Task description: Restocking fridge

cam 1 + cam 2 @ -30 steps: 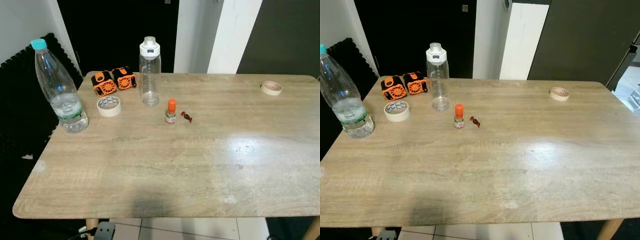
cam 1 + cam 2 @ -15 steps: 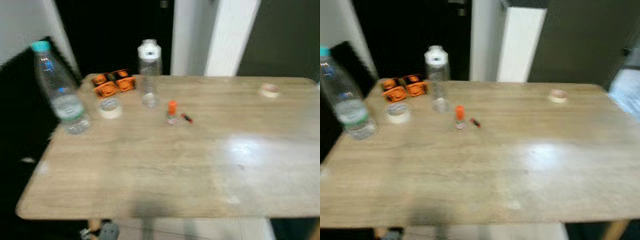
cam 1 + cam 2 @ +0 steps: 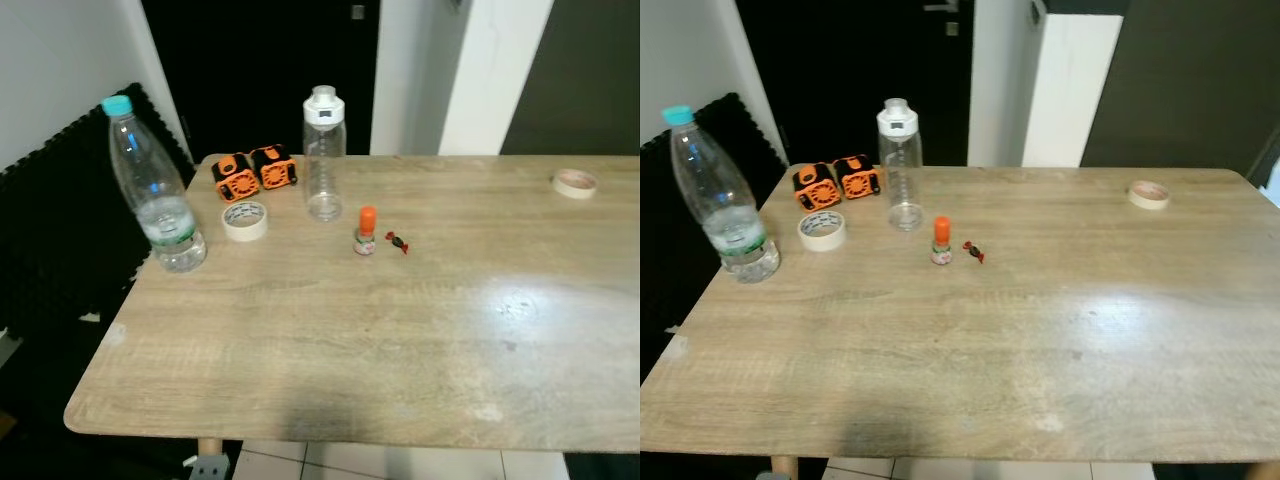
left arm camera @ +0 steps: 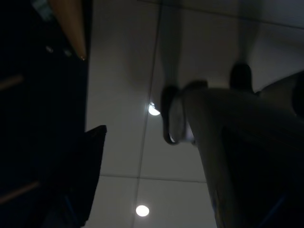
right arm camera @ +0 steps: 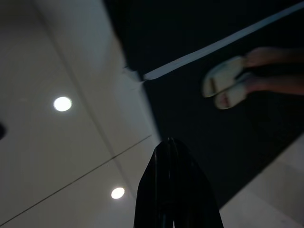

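Our view has shifted left and steadied on the desk (image 3: pixel 330 350) with its bottles (image 3: pixel 153 188); both arms hang idle toward the floor, the right end effector (image 5: pixel 173 190) closed, the left's state unclear.

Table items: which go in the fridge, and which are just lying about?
Likely for the fridge:
water bottle
clear flask with white lid
small orange-capped bottle

Lying about:
two orange-and-black gadgets
tape roll
second tape roll
wrapped candy

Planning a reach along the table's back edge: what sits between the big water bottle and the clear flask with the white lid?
In the left eye view, between the water bottle and the flask lie a tape roll and two orange-black gadgets.
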Available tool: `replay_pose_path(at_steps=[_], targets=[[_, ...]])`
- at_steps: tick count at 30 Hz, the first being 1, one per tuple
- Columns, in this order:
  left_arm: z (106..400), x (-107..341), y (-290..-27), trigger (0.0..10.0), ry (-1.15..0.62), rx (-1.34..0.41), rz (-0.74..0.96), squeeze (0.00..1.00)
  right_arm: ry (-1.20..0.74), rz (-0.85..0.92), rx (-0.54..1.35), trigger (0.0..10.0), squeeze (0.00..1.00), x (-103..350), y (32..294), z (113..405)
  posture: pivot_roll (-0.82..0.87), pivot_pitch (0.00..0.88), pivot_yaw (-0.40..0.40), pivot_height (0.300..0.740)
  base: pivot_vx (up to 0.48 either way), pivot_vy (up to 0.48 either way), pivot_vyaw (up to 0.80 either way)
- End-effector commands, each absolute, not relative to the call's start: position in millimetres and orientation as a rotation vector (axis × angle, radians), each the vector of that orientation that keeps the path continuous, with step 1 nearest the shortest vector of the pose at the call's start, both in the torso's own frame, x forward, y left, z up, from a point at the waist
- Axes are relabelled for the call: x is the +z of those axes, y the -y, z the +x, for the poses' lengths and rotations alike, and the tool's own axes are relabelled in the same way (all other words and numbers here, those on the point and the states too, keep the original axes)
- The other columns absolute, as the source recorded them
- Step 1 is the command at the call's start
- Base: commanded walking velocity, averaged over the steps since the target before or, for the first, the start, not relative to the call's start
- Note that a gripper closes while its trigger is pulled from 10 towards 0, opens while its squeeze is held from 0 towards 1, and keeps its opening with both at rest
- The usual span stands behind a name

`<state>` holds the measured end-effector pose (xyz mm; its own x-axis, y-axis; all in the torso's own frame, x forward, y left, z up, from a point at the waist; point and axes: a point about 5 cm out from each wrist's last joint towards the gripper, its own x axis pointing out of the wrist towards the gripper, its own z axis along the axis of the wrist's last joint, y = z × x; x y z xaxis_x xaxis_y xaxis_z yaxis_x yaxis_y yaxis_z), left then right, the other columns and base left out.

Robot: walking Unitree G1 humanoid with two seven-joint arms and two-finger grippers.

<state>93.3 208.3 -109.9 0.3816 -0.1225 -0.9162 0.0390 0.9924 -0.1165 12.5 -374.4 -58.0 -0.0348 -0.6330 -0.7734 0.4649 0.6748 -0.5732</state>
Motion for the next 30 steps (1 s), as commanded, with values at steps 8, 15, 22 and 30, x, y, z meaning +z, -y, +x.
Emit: replay_pose_path(at_steps=[8,15,22,30], targets=[[90.6,-109.8,-211.0,10.0,-1.177,-0.107,-0.066,0.00,-1.333,-0.233,-1.285,10.0,0.00,-7.0,432.2,-39.3,-0.03,0.007,-0.005,0.740,0.000,0.000,0.00],[92.1,-108.8,-213.4,10.0,-1.167,-0.106,-0.068,0.00,-1.031,-0.411,-1.526,10.0,0.00,75.8,497.7,-17.7,-0.03,0.000,0.001,0.740,0.000,0.000,0.00],[94.3,-107.9,-215.4,10.0,-1.159,-0.101,-0.066,0.00,-0.262,-0.389,-1.326,10.0,0.00,178.6,522.2,113.9,-0.01,0.000,0.004,0.740,0.000,0.000,0.00],[102.5,-105.2,-218.6,10.0,-1.139,-0.099,-0.063,0.00,0.416,-0.107,-0.355,10.0,0.00,296.5,385.4,321.1,0.01,0.000,-0.001,0.740,0.000,0.000,0.00]])
